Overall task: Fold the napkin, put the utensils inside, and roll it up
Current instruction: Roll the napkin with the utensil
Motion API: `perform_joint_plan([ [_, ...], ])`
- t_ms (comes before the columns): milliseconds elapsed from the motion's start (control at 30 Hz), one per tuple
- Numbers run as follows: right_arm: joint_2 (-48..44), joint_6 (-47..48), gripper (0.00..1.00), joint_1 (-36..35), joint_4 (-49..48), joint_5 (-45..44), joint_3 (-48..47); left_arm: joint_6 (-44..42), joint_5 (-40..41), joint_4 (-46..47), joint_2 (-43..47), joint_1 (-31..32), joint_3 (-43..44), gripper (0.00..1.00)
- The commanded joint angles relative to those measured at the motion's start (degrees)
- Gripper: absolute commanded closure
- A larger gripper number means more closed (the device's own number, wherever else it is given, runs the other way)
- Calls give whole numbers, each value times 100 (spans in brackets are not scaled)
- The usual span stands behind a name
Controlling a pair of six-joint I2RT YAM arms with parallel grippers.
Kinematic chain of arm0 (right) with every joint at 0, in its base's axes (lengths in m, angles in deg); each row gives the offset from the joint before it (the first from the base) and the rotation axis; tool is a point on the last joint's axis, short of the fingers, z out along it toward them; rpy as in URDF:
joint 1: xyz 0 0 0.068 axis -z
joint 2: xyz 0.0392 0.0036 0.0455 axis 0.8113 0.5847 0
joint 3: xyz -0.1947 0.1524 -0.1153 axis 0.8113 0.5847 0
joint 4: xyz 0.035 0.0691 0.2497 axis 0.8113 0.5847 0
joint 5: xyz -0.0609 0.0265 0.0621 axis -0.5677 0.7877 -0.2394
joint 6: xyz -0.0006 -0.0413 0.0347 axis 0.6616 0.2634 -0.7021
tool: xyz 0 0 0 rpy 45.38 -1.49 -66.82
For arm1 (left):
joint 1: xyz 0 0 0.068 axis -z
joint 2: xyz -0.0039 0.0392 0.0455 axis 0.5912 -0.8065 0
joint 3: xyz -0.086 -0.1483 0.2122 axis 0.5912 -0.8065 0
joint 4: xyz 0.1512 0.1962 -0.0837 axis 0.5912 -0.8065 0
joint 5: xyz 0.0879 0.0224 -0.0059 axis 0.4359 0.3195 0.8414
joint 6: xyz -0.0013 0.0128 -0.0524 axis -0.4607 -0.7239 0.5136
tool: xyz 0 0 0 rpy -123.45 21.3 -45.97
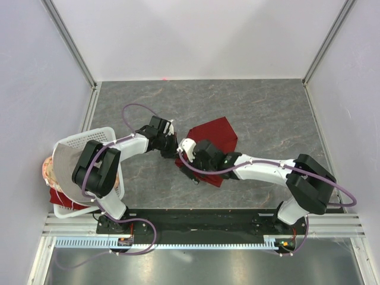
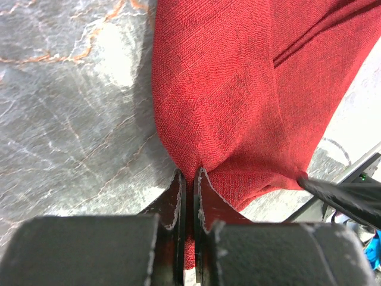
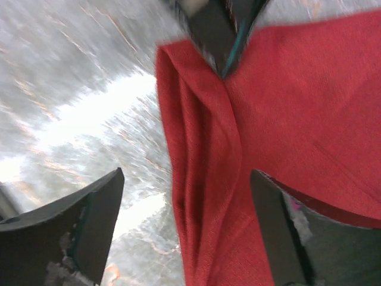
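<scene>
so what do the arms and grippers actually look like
The left arm and right arm have white links and bulky black joints, each trailed by a thin purple cable. The left gripper and right gripper have flat dark fingers with whitish scuffs along the edges.

napkin (image 1: 217, 135): near part hidden under right arm (image 1: 261, 166) | right wrist view: motion-blurred | basket (image 1: 83, 135) contents: indistinct

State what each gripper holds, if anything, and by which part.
The left gripper pinches the napkin by a bunched edge. The right gripper is open over the napkin, holding nothing.
</scene>
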Motion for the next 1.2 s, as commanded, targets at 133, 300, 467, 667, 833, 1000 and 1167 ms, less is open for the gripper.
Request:
perform_joint_plan([
  [133, 329, 373, 2, -724, -1418, -1941, 515, -428, -119, -564, -99, -109, 270, 98],
  [300, 760, 505, 2, -979, -1542, -2223, 419, -454, -137, -591, -134, -118, 288, 98],
  [467, 1077, 470, 9, -997, -1480, -2671, 322, -454, -181, -608, -143, -127, 297, 98],
  [667, 1218, 497, 47, -997, -1419, -2707, 340, -480, -286, -599, -143, -153, 314, 98],
  [833, 1358, 549, 76, -971, -1384, -2611, 348, -533, -427, -599, -134, -162, 314, 98],
  [1000, 1306, 585, 100, -856, -1059, -1794, 173, -559, -489, -599, -116, -171, 358, 82],
  [1167, 1209, 348, 100, -400, -147, -309, -178, -568, -6, -520, 287, -215, 411, 36],
])
